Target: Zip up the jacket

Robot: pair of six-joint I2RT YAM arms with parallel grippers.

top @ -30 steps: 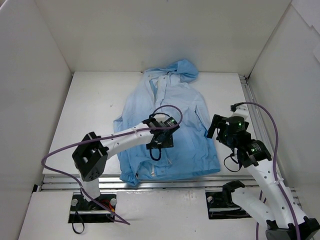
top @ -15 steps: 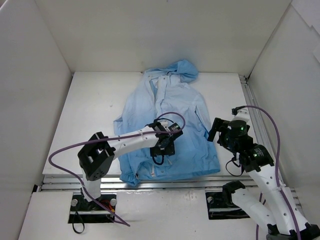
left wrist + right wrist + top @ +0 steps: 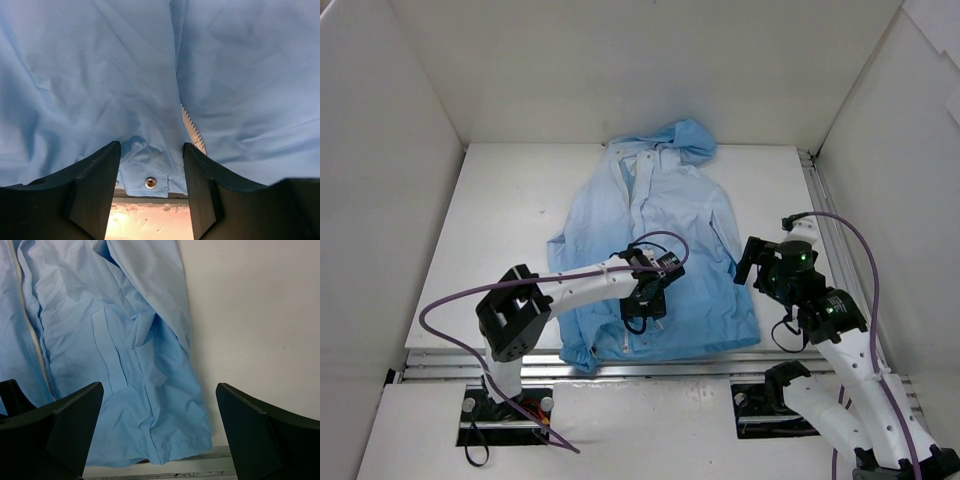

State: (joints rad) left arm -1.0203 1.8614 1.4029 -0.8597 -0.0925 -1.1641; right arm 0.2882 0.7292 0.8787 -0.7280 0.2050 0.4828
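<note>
The light blue jacket (image 3: pixel 660 205) lies flat on the white table, hood at the far end, hem toward me. My left gripper (image 3: pixel 642 310) hovers low over the front opening near the hem. In the left wrist view its fingers (image 3: pixel 95 180) stand partly apart, and the gripper (image 3: pixel 151 150) straddles the placket's bottom corner with its metal snap (image 3: pixel 150 182). White zipper teeth (image 3: pixel 192 131) run just outside the right finger's tip; nothing is pinched. My right gripper (image 3: pixel 748 262) is wide open (image 3: pixel 159 387) above the jacket's hem corner (image 3: pixel 165 440), beside the table's bare surface.
A metal rail (image 3: pixel 720 362) runs along the table's near edge, just under the hem. Another rail (image 3: pixel 820 200) lines the right side. White walls (image 3: pixel 400 150) enclose the table on three sides. The zipper line (image 3: pixel 32 335) shows at the right wrist view's left.
My left gripper has slid toward the near hem along the front opening, and its fingers have drawn closer together. The right arm shifted slightly right early on, then held still.
</note>
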